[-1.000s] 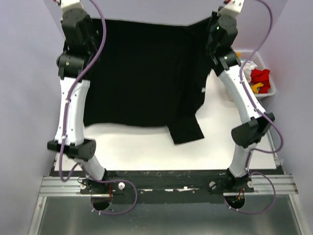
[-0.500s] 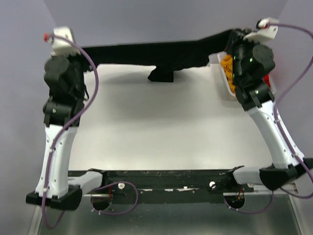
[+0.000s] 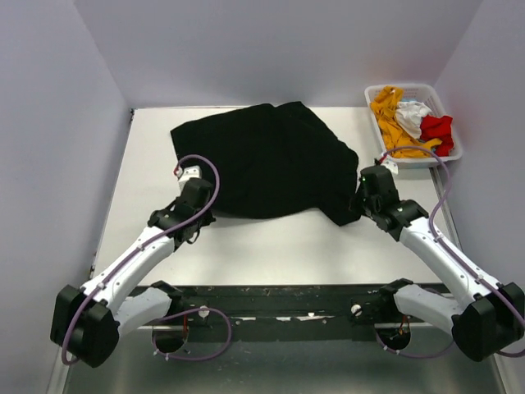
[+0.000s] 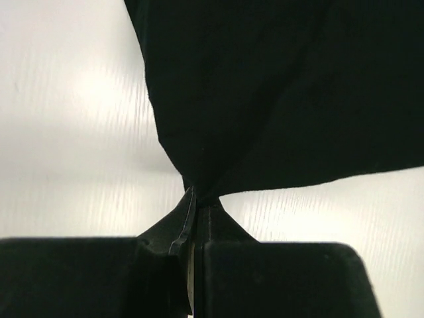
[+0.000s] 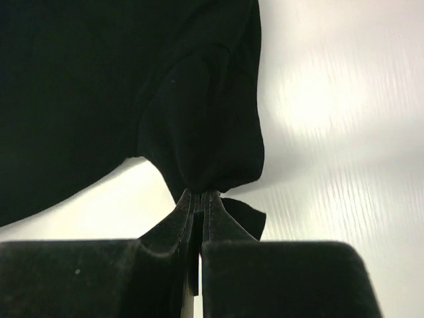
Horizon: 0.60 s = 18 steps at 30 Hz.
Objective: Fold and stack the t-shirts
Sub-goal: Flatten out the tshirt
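Observation:
The large black t-shirt lies partly on the white table, bunched toward the back. My left gripper sits low at its near left corner, shut on a pinch of the black cloth. My right gripper is shut on the near right corner, where the cloth gathers into folds at the fingertips. Orange-yellow, white and red t-shirts lie crumpled in the basket at the back right.
The white slatted basket stands at the table's far right edge, just behind my right arm. Purple-grey walls close in the table on the left, back and right. A black rail runs along the near edge.
Both arms swung down from high at the back to low over the table, drawing the black t-shirt with them; its back part now lies on the table instead of hanging stretched in the air.

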Available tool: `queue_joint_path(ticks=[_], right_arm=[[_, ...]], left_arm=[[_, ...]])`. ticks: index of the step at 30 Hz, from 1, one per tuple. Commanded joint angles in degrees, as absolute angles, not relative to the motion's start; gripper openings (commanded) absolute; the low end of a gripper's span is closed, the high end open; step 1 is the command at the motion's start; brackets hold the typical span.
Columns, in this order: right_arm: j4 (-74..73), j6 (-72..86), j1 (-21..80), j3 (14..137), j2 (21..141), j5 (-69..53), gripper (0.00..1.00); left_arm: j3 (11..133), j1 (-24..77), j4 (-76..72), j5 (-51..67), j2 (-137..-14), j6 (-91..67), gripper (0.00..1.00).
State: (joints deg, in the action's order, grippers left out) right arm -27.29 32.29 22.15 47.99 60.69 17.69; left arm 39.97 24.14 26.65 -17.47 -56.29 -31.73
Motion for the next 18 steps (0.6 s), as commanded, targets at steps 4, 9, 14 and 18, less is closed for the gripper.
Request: queue_joint_path(ticks=[4,9,14,18], right_arm=[[-37.58,41.55,21.97,38.31,58.37,17.34,0.05],[-42.15,47.47,22.02,37.33,56.91,18.84,0.05],[-47.84,47.95,21.97,40.04,54.87,17.07,0.05],[-48.78,45.48,21.97,42.45,52.92,13.65,0.05]], left_arm=[[38.75,32.53,45.66,-30.15,-63.07,-56.66,0.00],[35.64,33.53,48.60,-27.96,-61.75,-62.79,0.00],[37.33,33.65,59.30,-32.57,-56.83,-70.37,0.00],[39.89,33.58,61.63,-35.60,-51.45,-70.51,0.00]])
